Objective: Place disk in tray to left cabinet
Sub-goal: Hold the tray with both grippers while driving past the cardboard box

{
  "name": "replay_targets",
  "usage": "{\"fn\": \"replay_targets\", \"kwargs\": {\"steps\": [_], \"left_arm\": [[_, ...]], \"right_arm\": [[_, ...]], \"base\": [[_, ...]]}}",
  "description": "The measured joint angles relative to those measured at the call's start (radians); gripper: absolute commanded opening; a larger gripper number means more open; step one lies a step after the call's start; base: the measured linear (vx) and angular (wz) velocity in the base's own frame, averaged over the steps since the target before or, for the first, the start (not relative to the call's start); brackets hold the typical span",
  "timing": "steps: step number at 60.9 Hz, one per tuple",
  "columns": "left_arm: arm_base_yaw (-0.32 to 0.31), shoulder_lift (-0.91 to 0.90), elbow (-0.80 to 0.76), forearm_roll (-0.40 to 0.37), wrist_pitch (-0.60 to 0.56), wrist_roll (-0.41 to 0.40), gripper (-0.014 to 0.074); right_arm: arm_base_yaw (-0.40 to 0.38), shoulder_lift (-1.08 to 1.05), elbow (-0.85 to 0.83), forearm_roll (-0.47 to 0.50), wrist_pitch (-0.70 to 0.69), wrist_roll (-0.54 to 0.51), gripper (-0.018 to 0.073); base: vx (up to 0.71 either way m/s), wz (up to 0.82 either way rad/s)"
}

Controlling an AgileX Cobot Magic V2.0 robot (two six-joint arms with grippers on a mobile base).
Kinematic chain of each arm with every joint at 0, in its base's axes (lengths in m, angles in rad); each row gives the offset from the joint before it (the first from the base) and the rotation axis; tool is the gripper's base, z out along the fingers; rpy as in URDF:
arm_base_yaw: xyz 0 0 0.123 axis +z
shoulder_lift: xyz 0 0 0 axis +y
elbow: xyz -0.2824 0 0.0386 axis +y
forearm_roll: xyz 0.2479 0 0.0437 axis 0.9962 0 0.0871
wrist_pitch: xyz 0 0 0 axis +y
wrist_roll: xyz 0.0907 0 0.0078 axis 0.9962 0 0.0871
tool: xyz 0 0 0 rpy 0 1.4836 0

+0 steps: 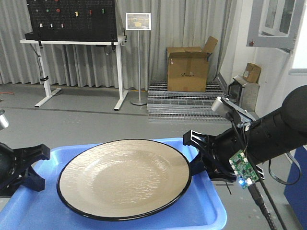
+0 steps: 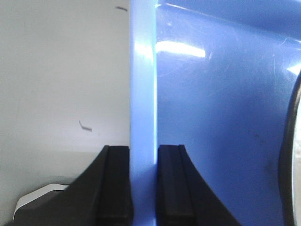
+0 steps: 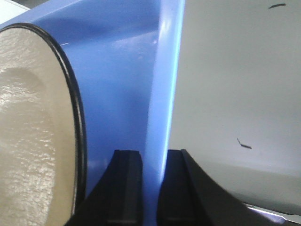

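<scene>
The tan disk [image 1: 125, 176] with its thin black rim lies flat in the blue tray [image 1: 201, 206], which is held up above the floor. My left gripper [image 1: 33, 165] is shut on the tray's left rim [image 2: 143, 94], one finger on each side of it. My right gripper [image 1: 196, 155] is shut on the tray's right rim [image 3: 162, 94] in the same way. In the right wrist view the disk [image 3: 33, 132] sits close beside the inner finger. The disk's edge [image 2: 291, 141] shows at the far right of the left wrist view. The left cabinet is out of view.
Ahead is open grey floor. A white-legged table with a black pegboard [image 1: 72, 19] stands at the back left, a sign stand [image 1: 138, 57] beside it. A cardboard box [image 1: 188, 67] rests on metal grating [image 1: 182, 103] at the back right, against grey curtains.
</scene>
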Motion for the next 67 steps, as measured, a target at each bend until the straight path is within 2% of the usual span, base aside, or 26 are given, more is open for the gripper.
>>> {"fn": "replay_targets", "kwargs": {"steps": [67], "left_arm": [[0.000, 0.000, 0.000, -0.001, 0.001, 0.000, 0.0000]], "right_arm": [[0.000, 0.000, 0.000, 0.001, 0.000, 0.000, -0.0006]], "base": [[0.60, 0.00]]}}
